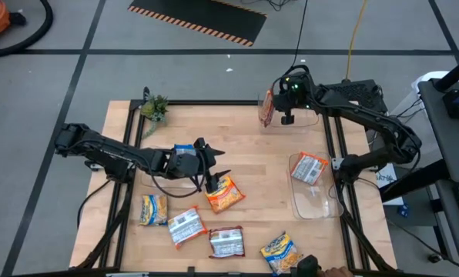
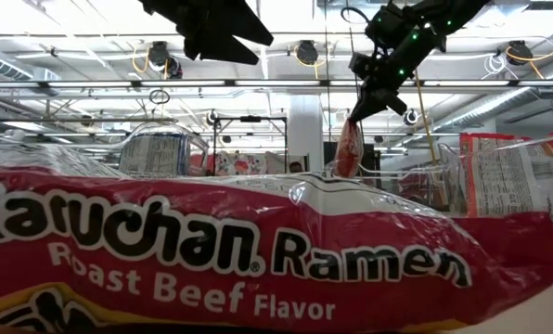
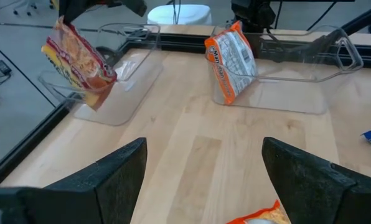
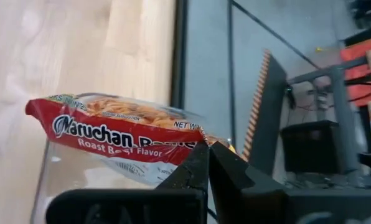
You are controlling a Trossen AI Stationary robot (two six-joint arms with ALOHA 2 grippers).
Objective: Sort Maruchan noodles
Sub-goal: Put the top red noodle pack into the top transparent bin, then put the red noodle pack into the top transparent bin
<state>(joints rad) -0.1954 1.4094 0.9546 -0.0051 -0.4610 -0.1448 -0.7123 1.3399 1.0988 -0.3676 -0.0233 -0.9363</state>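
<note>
My right gripper [image 1: 286, 117] [image 2: 365, 100] is at the table's far right and is shut on a red Roast Beef noodle packet [image 4: 120, 132] [image 3: 78, 61] over the far clear bin [image 3: 120, 74]. My left gripper [image 1: 220, 165] [image 3: 204, 180] is open and raised at mid-table, just beyond an orange packet [image 1: 226, 194] that lies flat. An orange-and-silver packet [image 1: 309, 168] [image 3: 232, 62] leans in the right clear bin [image 1: 316, 196]. Lying flat near the front edge are a yellow packet [image 1: 154, 208], a silver-white one [image 1: 187, 226], a red-and-silver one [image 1: 226, 241] and a yellow-blue one [image 1: 279, 251]. My right gripper pinches the red packet by its top edge seam [image 4: 198, 138] between its two fingers, coming from above and pointing down. The packet hangs below the fingers [image 2: 348, 148], lifted, with its lower end [image 3: 95, 99] at the far bin's opening. Whether it touches the bin, I cannot tell.
A small potted plant [image 1: 154, 108] stands at the far left corner. A blue packet [image 1: 185, 149] lies under my left arm. A black frame [image 1: 333, 154] edges the wooden table. One red packet [image 2: 258, 250] fills the low view's foreground. Bare wood lies between the two arms.
</note>
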